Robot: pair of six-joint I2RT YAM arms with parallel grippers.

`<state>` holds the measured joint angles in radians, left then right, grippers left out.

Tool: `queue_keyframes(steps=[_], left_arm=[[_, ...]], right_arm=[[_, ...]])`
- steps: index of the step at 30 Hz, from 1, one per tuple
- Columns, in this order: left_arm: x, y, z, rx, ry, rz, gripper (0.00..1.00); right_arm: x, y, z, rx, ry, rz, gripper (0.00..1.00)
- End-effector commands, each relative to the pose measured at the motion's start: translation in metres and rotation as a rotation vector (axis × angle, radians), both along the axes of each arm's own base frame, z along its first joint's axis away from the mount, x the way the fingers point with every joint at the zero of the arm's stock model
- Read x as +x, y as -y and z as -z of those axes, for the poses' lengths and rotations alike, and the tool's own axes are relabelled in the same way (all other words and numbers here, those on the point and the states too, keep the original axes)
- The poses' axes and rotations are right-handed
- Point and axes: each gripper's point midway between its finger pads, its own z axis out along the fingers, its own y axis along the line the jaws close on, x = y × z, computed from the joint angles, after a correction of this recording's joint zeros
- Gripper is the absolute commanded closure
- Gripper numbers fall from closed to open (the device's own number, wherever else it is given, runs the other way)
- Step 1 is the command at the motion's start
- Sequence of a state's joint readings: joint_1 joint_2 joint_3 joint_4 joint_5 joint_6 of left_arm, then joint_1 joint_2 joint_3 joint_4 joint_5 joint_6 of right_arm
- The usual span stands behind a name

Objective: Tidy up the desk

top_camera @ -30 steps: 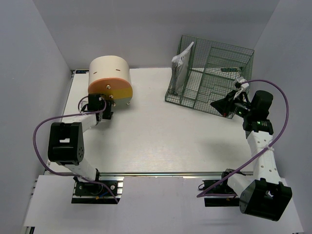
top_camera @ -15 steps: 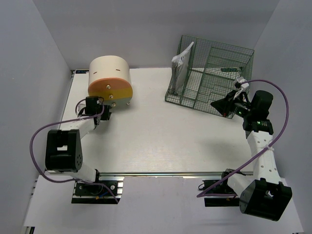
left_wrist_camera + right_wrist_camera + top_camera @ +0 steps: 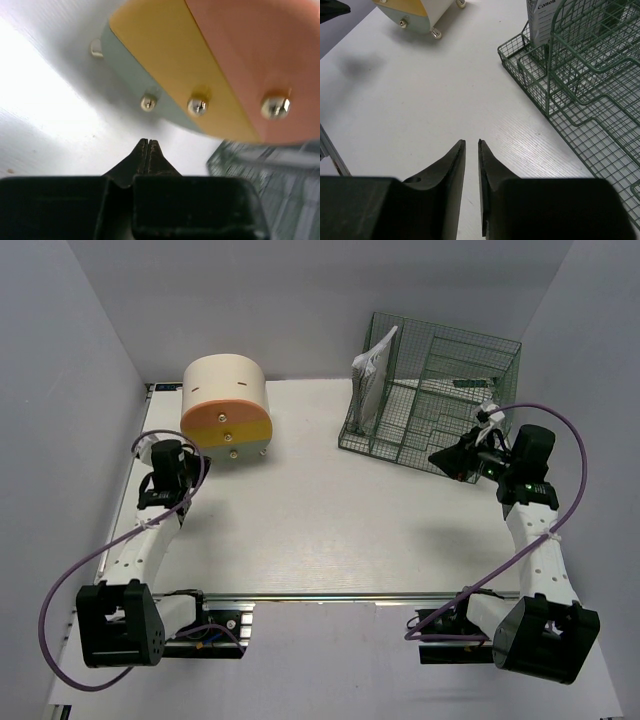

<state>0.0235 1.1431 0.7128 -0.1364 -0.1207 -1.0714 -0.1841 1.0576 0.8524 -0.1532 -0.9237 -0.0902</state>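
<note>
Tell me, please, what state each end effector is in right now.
Left end effector: closed tight, holding nothing.
Right end effector: open by a narrow gap, holding nothing.

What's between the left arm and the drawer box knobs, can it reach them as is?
Probably yes. The left tool points at the drawer box front, with only bare desk between it and the knobs. The tool is shut, so it would need opening to grip one.
</note>
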Motion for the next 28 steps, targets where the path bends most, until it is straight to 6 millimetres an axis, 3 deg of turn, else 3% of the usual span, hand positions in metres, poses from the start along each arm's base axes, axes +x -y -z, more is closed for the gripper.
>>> queue_keyframes(steps=[1, 3, 4, 5, 7, 8, 9, 10, 11, 12, 13, 16, 19, 28], left_arm=[[-0.013, 0.019, 0.003, 0.189, 0.007, 0.279, 1.00], [-0.019, 0.044, -0.007, 0.274, 0.079, 0.482, 1.00], [-0.022, 0.054, -0.013, 0.291, 0.117, 0.562, 0.91], [-0.032, 0.078, -0.023, 0.303, 0.198, 0.734, 0.83], [-0.042, 0.098, -0.048, 0.324, 0.324, 0.855, 0.62], [-0.050, 0.104, -0.052, 0.334, 0.361, 0.906, 0.41], [-0.058, 0.112, -0.072, 0.359, 0.461, 0.953, 0.33], [-0.064, 0.115, -0.078, 0.375, 0.499, 0.969, 0.25], [-0.069, 0.116, -0.078, 0.401, 0.534, 0.981, 0.15], [-0.074, 0.117, -0.080, 0.420, 0.563, 0.991, 0.10], [-0.082, 0.118, -0.087, 0.454, 0.605, 0.991, 0.07], [-0.094, 0.120, -0.081, 0.497, 0.644, 1.020, 0.04], [-0.097, 0.123, -0.082, 0.492, 0.651, 1.044, 0.03], [-0.107, 0.121, -0.083, 0.517, 0.661, 1.038, 0.02]], right_arm=[[-0.003, -0.003, -0.004, -0.012, 0.030, -0.046, 0.77], [-0.006, -0.005, -0.008, -0.024, 0.053, -0.072, 0.72], [-0.006, -0.003, -0.007, -0.030, 0.042, -0.059, 0.71], [-0.005, -0.003, -0.009, -0.038, 0.049, -0.055, 0.68], [-0.003, 0.001, -0.011, -0.067, 0.054, -0.023, 0.60], [-0.004, 0.002, -0.010, -0.074, 0.054, -0.020, 0.56], [-0.004, 0.004, -0.009, -0.093, 0.058, -0.015, 0.46], [-0.007, 0.006, -0.003, -0.107, 0.026, -0.001, 0.41], [-0.010, 0.006, 0.001, -0.120, 0.013, -0.003, 0.25], [-0.011, 0.008, 0.004, -0.144, 0.015, -0.004, 0.20], [-0.014, 0.009, 0.009, -0.168, 0.014, -0.002, 0.11], [-0.028, 0.016, 0.032, -0.218, -0.059, 0.042, 0.11], [-0.041, 0.020, 0.039, -0.228, -0.078, 0.090, 0.11], [-0.060, 0.006, 0.025, -0.131, 0.034, 0.104, 0.11]])
